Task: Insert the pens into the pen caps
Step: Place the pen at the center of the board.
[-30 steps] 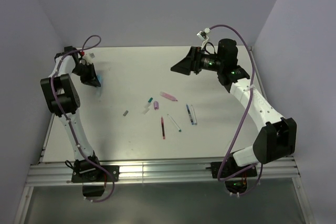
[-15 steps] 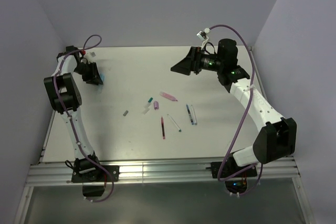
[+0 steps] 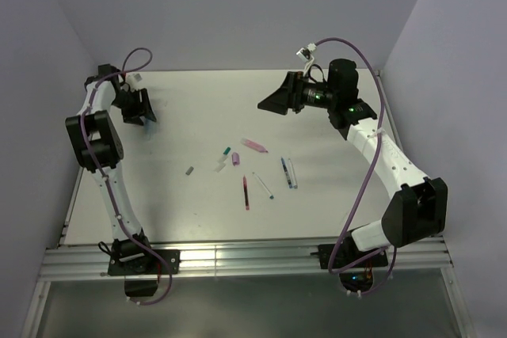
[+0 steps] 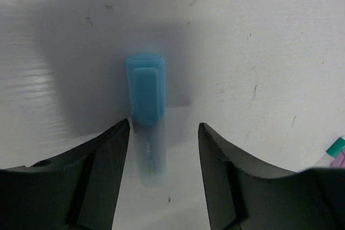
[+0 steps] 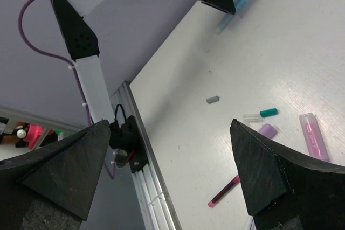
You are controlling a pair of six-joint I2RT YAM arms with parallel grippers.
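Observation:
In the left wrist view a pale pen (image 4: pixel 149 157) with a light blue cap (image 4: pixel 145 94) on its end lies on the table. My left gripper (image 4: pixel 163 131) is open around it, the pen close to the left finger (image 4: pixel 110 160), nothing gripped. From above, the left gripper (image 3: pixel 141 115) sits at the table's far left and hides that pen. My right gripper (image 3: pixel 264 104) hangs wide open above the far middle, empty. Mid-table lie a red pen (image 3: pixel 246 193), a green-tipped white pen (image 3: pixel 263 185), a dark blue pen (image 3: pixel 283 170), plus a pink (image 3: pixel 253 145) pen and purple (image 3: pixel 235 158), teal (image 3: pixel 226 150) and grey (image 3: pixel 189 170) caps.
A pale pen (image 3: pixel 292 173) lies beside the dark blue one, and a clear piece (image 3: pixel 221 165) by the purple cap. The right wrist view shows the table's left rail (image 5: pixel 145 187) and the left arm's base (image 5: pixel 126 141). Purple walls close in both sides.
My left gripper has opened, letting go of the light-blue-capped pen, and has shifted slightly toward the far edge. The right arm has not moved.

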